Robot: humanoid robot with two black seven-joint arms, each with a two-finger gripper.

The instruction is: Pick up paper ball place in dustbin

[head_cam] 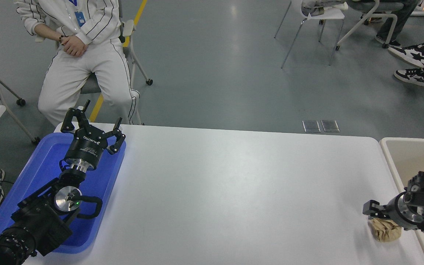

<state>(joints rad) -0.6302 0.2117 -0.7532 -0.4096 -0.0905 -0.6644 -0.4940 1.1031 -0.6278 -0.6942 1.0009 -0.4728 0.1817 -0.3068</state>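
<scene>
One paper ball (384, 230) on table (234, 191), right gripper (375, 215) over it

A single head camera looks forward and down from high on the robot's side of the white table (234, 176). It takes in most of the tabletop, with grey floor beyond the far edge.

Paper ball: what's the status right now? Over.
Right gripper over the paper ball, grip unclear. Left gripper open, parked above the blue tray. Ball on the table beside the dustbin; nothing between.
</scene>
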